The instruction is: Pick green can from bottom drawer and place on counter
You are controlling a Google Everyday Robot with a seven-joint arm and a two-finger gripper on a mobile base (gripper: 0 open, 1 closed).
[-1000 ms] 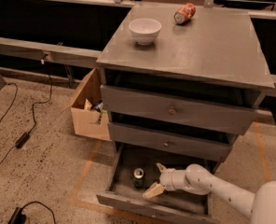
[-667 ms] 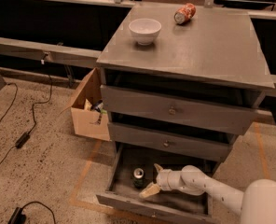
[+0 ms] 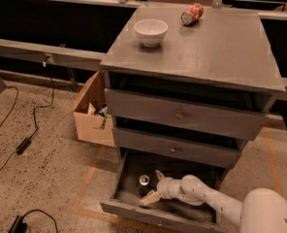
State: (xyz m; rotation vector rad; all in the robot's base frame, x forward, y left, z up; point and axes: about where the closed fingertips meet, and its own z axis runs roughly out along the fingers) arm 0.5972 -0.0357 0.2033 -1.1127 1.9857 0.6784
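The bottom drawer (image 3: 134, 208) is pulled open under two shut grey drawers. The green can (image 3: 144, 183) stands upright in it near the left side, its silver top showing. My gripper (image 3: 154, 186) reaches into the drawer from the right, just right of the can. It is open, with one finger (image 3: 159, 174) behind the can's level and the other finger (image 3: 150, 198) in front. The can is not held. The counter (image 3: 216, 47) is the grey top of the cabinet.
A white bowl (image 3: 151, 31) and an orange-red can (image 3: 192, 13) lying on its side are on the counter. A cardboard box (image 3: 92, 115) with clutter stands left of the cabinet. Cables (image 3: 22, 144) lie on the floor at left.
My gripper has moved left inside the bottom drawer, closer to the green can. The can has not moved.
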